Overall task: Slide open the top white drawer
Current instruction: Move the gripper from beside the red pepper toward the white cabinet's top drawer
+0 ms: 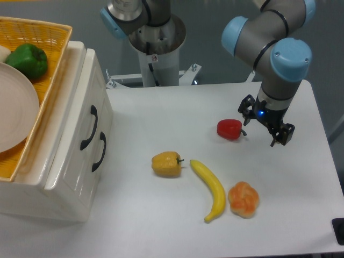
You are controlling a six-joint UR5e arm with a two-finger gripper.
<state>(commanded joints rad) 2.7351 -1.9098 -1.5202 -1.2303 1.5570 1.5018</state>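
- Top white drawer [86, 115]: sits flush in the white cabinet [54, 183] at 9 o'clock of the worktop [177, 113]; appears fully shut. Curved black handle [89, 127] faces 3 o'clock, with the lower drawer's handle [99, 152] just beside it.
- Yellow wicker basket [51, 70] rests on the cabinet top, holding a green pepper [28, 60] and a plate [13, 107].
- Gripper [266, 124]: at 3 o'clock, well apart from the cabinet, just beside the red pepper [229, 129]. Fingers spread apart, holding nothing.
- Yellow pepper [166, 164], banana [209, 188] and orange pastry [243, 199] lie between gripper and cabinet, toward 6 o'clock.
- Step judged: approach not yet begun; drawer untouched.
- Next move calls for crossing toward 9 o'clock above the loose items, aligning on the upper handle, not the lower, then closing and pulling toward 3 o'clock.
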